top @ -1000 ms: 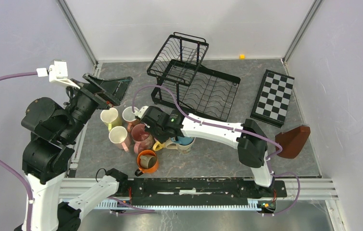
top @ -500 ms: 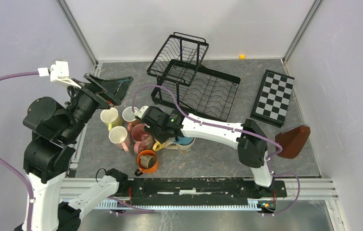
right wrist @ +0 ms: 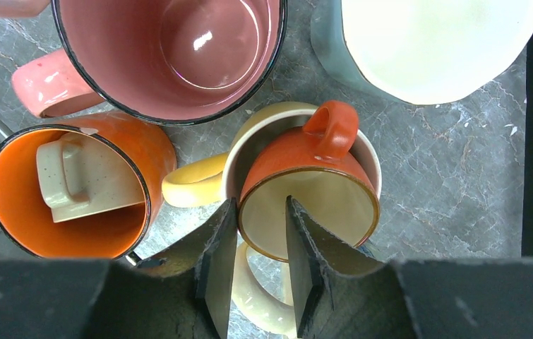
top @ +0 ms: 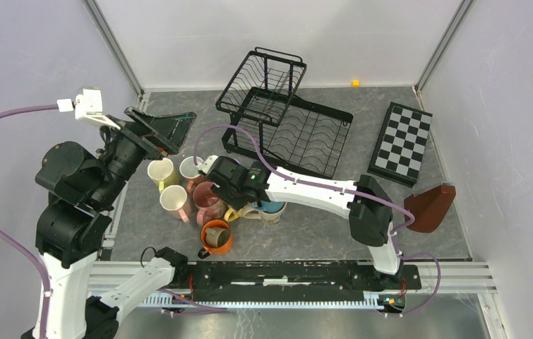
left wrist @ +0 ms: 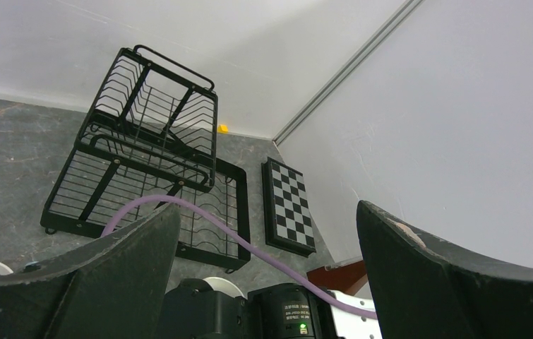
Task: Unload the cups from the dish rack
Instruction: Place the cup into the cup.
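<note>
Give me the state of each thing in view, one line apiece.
dish rack: upright, no cups in it.
small orange cup: tilted, nested in the yellow cup.
pink cup: upright, empty.
big orange cup: holds a beige cup.
left pincer: open wide, empty.
right pincer: partly open, astride the small orange cup's rim.
</note>
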### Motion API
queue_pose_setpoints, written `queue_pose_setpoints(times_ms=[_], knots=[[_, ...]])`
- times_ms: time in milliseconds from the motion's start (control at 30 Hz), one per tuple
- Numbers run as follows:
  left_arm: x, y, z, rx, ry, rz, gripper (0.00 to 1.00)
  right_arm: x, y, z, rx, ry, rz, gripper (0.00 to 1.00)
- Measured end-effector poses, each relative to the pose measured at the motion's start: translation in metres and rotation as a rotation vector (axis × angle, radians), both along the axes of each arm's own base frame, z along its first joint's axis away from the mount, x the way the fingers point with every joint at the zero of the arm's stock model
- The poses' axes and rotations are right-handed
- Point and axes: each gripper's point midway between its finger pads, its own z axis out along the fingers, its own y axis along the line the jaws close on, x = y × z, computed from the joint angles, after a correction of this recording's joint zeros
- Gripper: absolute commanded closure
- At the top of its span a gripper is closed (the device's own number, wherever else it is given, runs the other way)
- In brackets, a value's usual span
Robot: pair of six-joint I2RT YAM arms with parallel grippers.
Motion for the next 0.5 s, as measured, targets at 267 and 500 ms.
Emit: queue_pose_setpoints(times_ms=[267, 500], knots=[[0.0001, 0.0000, 0.0001, 0.000, -0.001, 0.000, 0.00, 0.0004, -0.0002, 0.0005, -0.001, -0.006, -0.002, 0.61], [0.0001, 0.0000, 0.0002, 0.000, -0.001, 0.000, 0.00, -0.0016, 0.0006, 0.0016, 0.000, -0.007, 0.002, 0.60]])
